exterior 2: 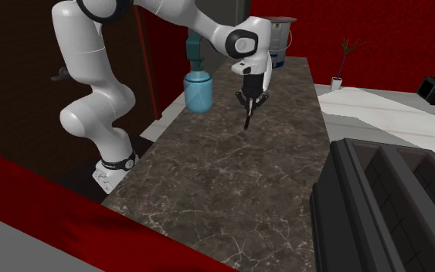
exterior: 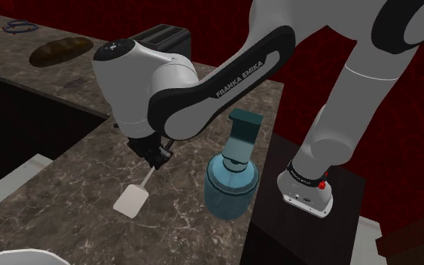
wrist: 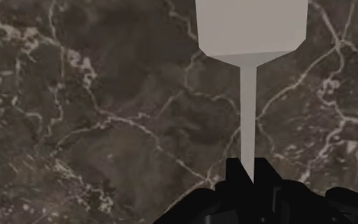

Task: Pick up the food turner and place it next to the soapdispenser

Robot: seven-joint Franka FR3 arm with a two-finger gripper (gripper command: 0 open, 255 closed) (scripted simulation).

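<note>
The food turner point(exterior: 131, 201) is pale, with a flat square blade point(wrist: 252, 25) and a thin handle point(wrist: 249, 114). My gripper point(exterior: 157, 156) is shut on the handle's end, its black fingers point(wrist: 234, 178) clasping it from both sides. The blade slopes down to just over the dark marble countertop point(exterior: 74, 203); I cannot tell whether it touches. The blue soapdispenser point(exterior: 233, 181) with a teal pump stands upright close by, toward the shoulder view's right. From the second exterior view, the gripper point(exterior 2: 250, 103) and turner point(exterior 2: 247, 120) hang just right of the dispenser point(exterior 2: 198, 89).
A black toaster point(exterior: 161, 36) stands behind the arm and shows large at the near right point(exterior 2: 393, 209). A brown loaf-like thing point(exterior: 59, 51) lies at the far left. A dark recess point(exterior: 29, 113) opens on the left. The arm's base point(exterior: 308, 188) stands beyond the counter's right edge.
</note>
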